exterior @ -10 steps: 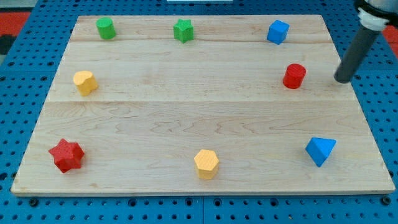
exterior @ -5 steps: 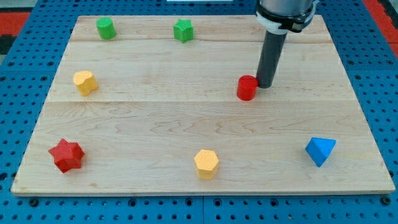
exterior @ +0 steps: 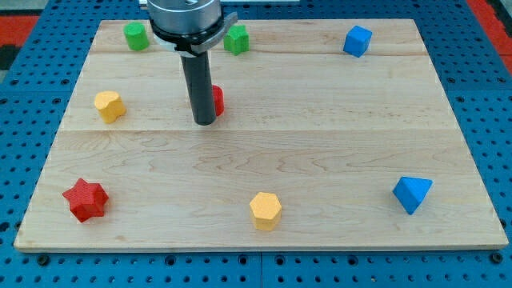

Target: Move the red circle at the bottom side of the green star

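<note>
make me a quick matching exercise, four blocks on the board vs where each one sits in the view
Blocks:
1. red star
2. blue cube
3. yellow hexagon
4. red circle

Places:
A. top right
B. partly hidden behind the rod, just right of my tip
C. bottom left
D. bottom centre

Pairs: 1-C, 2-A, 3-D, 4-B

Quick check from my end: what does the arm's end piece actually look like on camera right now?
A straight dark grey, near-black rod of round section, hanging from a wider round collar in silver-grey metal with a black band. My tip is blunt and flat. No cables or markings show.
</note>
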Robot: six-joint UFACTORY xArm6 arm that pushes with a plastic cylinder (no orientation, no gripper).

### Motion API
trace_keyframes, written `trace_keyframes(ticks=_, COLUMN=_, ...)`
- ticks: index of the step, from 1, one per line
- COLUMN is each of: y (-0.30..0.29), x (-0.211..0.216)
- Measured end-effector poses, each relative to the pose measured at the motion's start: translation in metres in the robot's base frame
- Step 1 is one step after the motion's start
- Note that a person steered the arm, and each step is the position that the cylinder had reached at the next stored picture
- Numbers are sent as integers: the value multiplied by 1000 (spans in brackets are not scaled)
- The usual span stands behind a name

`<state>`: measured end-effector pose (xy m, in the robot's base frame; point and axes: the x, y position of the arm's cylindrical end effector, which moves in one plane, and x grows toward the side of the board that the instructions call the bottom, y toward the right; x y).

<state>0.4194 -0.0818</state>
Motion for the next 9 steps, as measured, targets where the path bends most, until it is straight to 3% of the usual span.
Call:
trace_keyframes(ticks=2, y=0, x=-36)
trace_keyframes(ticks=3, y=-41, x=-47)
trace_keyframes(ticks=7, y=8, x=-54)
trace_keyframes(ticks=8, y=14, x=-78)
trace_keyframes(ticks=9, y=-52, x=-67)
